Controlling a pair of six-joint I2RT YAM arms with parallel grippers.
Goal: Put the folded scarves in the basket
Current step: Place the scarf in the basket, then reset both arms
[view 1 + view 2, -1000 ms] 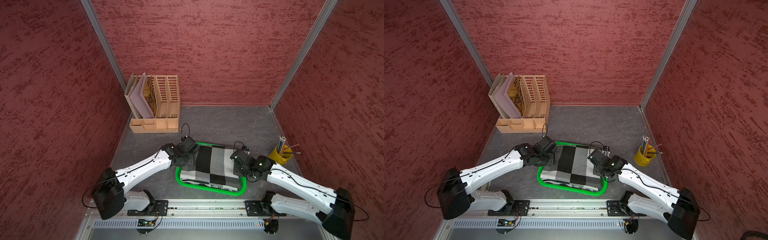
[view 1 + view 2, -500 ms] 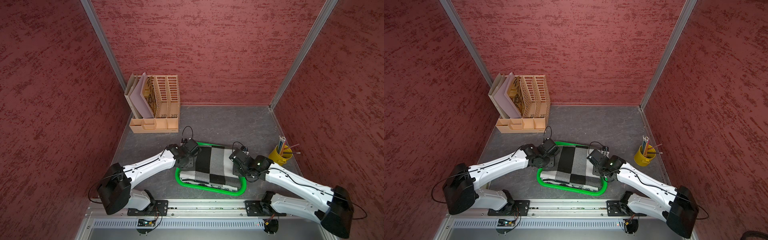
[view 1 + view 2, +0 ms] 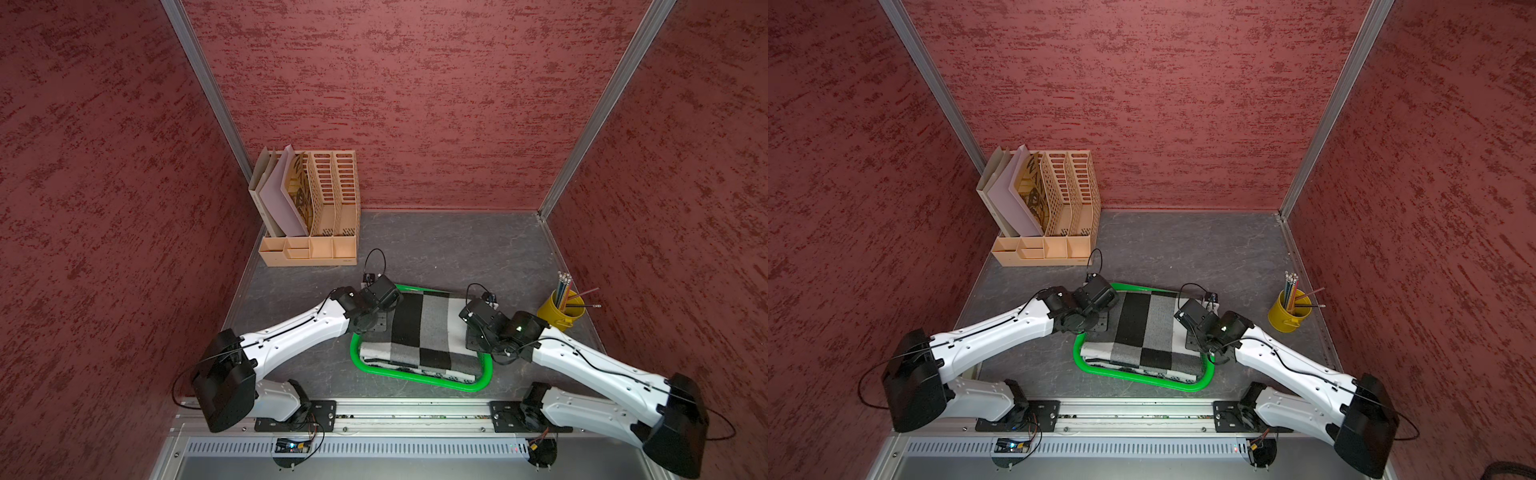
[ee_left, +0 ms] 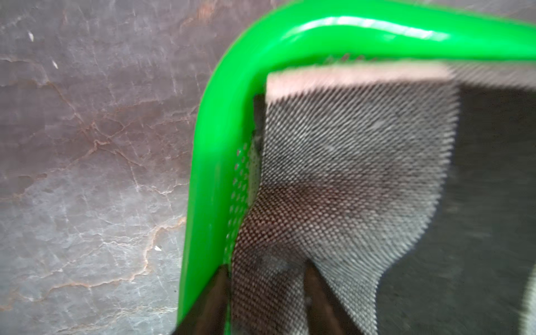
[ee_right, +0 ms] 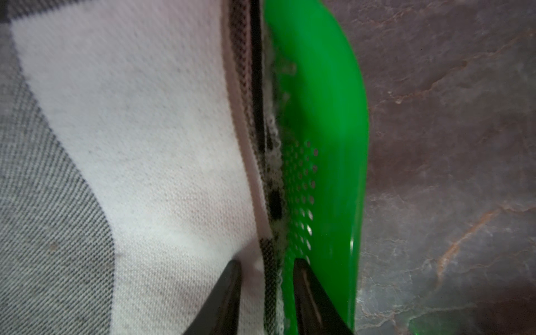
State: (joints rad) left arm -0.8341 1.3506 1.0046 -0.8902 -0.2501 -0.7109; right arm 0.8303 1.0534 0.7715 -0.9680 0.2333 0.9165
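The folded scarf (image 3: 419,328) (image 3: 1146,328), checked black, grey and white, lies inside the bright green basket (image 3: 415,376) (image 3: 1142,380) in both top views. My left gripper (image 4: 265,265) is at the scarf's left edge beside the basket rim (image 4: 208,174). It is open, with grey cloth (image 4: 348,150) bulging between its jaws. My right gripper (image 5: 267,261) is open at the scarf's right edge. One finger rests on the white cloth (image 5: 145,145) and the other lies against the mesh wall (image 5: 319,116). The scarf's layered edge sits between them.
A tan slotted file organizer (image 3: 316,208) with folders stands at the back left. A yellow cup (image 3: 559,309) of pencils is by the right wall, close to my right arm. Red walls close three sides, and a metal rail (image 3: 395,415) runs along the front.
My left jaws have spread apart, releasing their pinch on the scarf's left edge, and the left arm has shifted slightly. The right gripper has barely moved.
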